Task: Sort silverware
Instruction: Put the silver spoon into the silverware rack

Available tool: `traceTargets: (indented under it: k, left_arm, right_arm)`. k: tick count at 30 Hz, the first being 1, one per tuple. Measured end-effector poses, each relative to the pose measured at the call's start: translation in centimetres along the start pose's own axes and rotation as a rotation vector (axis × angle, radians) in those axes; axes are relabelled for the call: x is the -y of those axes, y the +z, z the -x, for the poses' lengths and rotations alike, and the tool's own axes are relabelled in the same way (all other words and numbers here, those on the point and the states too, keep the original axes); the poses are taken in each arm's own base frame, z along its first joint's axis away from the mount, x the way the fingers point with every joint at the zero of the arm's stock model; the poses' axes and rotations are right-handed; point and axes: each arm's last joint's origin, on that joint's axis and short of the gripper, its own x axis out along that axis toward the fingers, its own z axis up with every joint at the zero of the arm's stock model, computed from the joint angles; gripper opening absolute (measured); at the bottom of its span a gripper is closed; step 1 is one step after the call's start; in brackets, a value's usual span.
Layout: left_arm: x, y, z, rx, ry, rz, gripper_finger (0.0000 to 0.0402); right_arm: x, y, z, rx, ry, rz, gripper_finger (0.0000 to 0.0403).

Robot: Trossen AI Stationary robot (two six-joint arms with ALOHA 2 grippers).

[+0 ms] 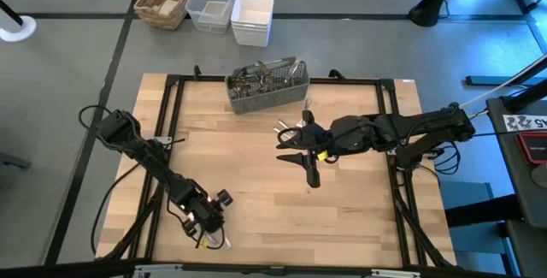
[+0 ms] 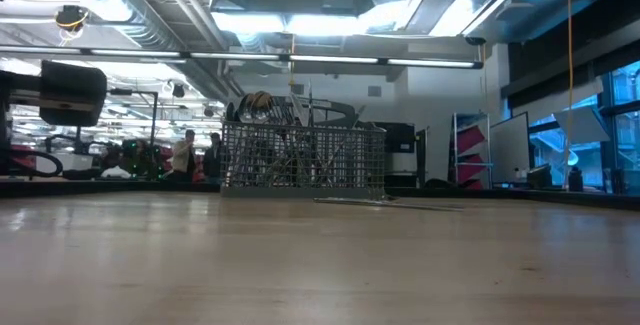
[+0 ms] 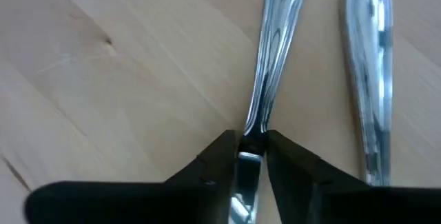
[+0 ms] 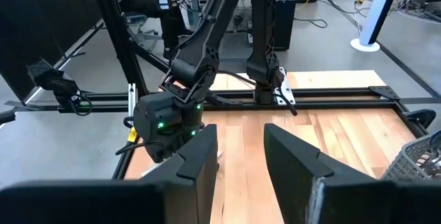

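Two pieces of silverware lie side by side on the wooden table near its front left corner: one (image 3: pixel 275 38) between the fingers of my left gripper (image 3: pixel 249 141), the other (image 3: pixel 368 79) beside it, untouched, flat on the wood. In the high view my left gripper (image 1: pixel 211 231) points steeply down there. More silverware stands in the grey mesh caddy (image 1: pixel 265 85) at the far edge, and a few pieces (image 2: pixel 390 201) lie flat beside it. My right gripper (image 4: pixel 241 155) hangs open high over the table's middle (image 1: pixel 295 145), nothing between its fingers. My left gripper pinches the piece at its narrow neck (image 3: pixel 253 124), where the handle tapers, one finger (image 3: pixel 220 156) on each side. The fingers come from above, pointing steeply down, and lie across the piece. It lies flat on the table, its handle running away from the fingers.
A wicker basket (image 1: pixel 162 0), a clear bin (image 1: pixel 212 2) and a white bin (image 1: pixel 252 14) stand on the floor beyond the far edge. Black frame rails (image 1: pixel 171 115) border the table. Bare wood (image 1: pixel 273 209) lies between the two arms. People stand far off in the room (image 2: pixel 190 153).
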Motion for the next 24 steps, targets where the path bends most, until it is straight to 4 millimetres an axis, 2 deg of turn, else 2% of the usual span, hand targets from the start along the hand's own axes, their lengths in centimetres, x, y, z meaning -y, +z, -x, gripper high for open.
traceTargets:
  k: [7,13,24]
  left_arm:
    - [-0.1,-0.1,0.0,-0.006,0.020,0.044,0.0023]
    - [-0.6,-0.1,0.0,-0.010,0.091,0.119,0.0029]
    - [-4.8,-1.2,1.1,-0.018,0.295,0.314,0.0001]
  right_arm:
    - [0.1,0.0,0.0,0.000,-0.003,-0.001,0.0122]
    - [0.1,0.0,0.0,0.002,-0.011,0.006,0.0122]
    - [0.2,0.4,1.1,0.010,-0.011,0.009,0.0122]
